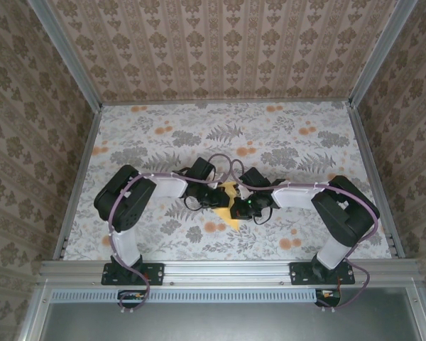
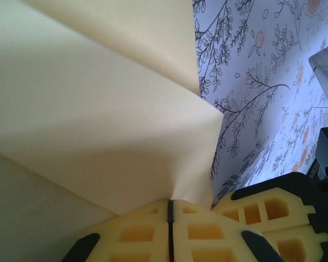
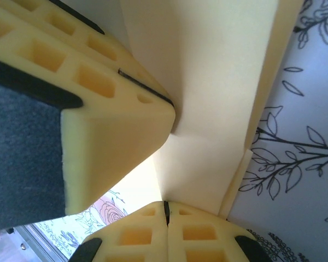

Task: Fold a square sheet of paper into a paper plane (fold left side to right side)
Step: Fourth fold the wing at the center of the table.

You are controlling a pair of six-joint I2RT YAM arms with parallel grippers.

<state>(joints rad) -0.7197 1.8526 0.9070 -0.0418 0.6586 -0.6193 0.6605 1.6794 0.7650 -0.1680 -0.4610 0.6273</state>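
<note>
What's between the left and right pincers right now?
The folded yellow paper lies between them, as the top view shows. In the wrist views the left pincer and the right pincer are each shut on it.

Yellow paper mostly beneath left arm, right arm

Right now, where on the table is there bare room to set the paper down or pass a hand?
Bare: the wide far strip of table up to the back wall, and the near strip by the front rail. Crowded: the centre, where the left gripper and right gripper pinch the folded paper.
</note>
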